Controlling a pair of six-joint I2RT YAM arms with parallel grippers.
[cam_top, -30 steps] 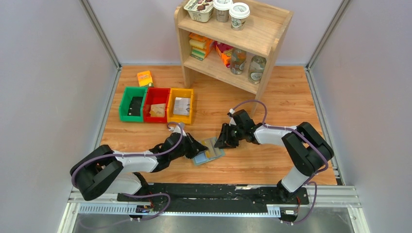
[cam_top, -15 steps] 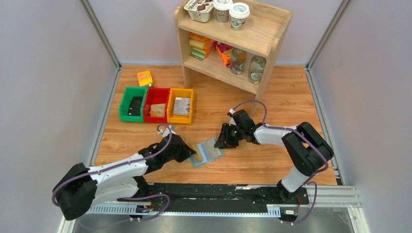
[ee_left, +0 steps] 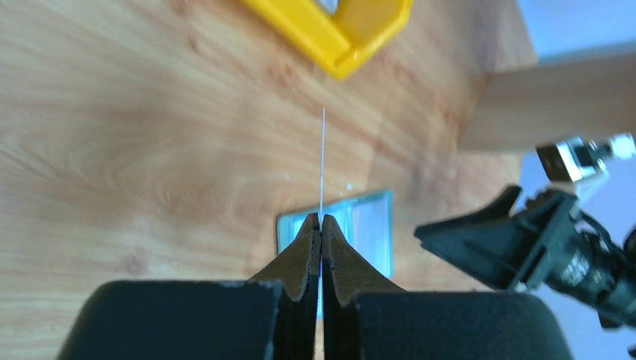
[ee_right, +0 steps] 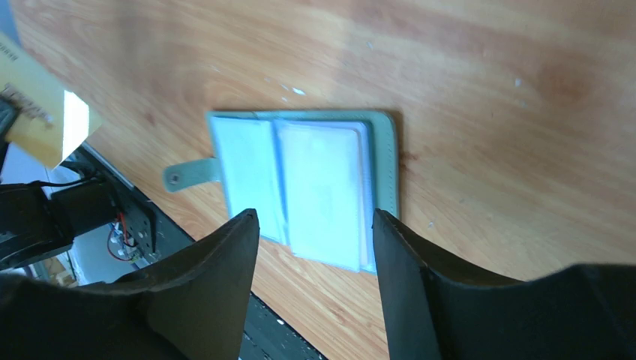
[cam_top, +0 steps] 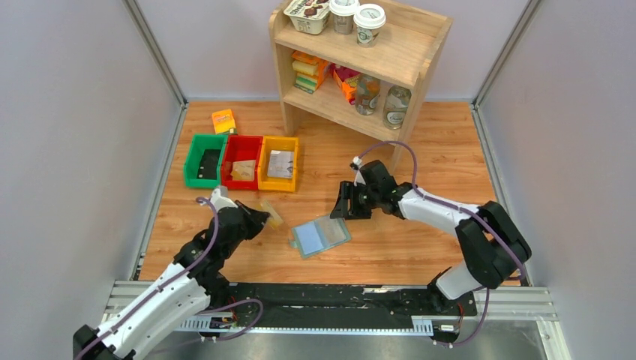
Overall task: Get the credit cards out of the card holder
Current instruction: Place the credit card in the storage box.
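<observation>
The card holder [cam_top: 320, 236] lies open and flat on the wooden table, its blue-grey pockets up and its green tab [ee_right: 182, 176] sticking out. Left of it, my left gripper [cam_top: 257, 218] is shut on a yellow credit card [cam_top: 271, 213]. In the left wrist view that card [ee_left: 323, 161] shows edge-on as a thin line rising from the closed gripper [ee_left: 321, 219], with the holder [ee_left: 373, 225] beyond. My right gripper [cam_top: 345, 209] stands open just past the holder's far right corner. Nothing sits between its jaws in the right wrist view [ee_right: 315, 217], where the holder [ee_right: 319, 187] lies below.
Green [cam_top: 204, 160], red [cam_top: 241, 161] and yellow [cam_top: 279, 165] bins stand in a row at the back left, each with something inside. An orange packet [cam_top: 223, 120] lies behind them. A wooden shelf [cam_top: 360, 60] with jars and packets stands at the back centre.
My left arm has drawn back to the left, carrying the yellow card away from the holder. My right gripper has opened wider and lifted off the holder's edge.
</observation>
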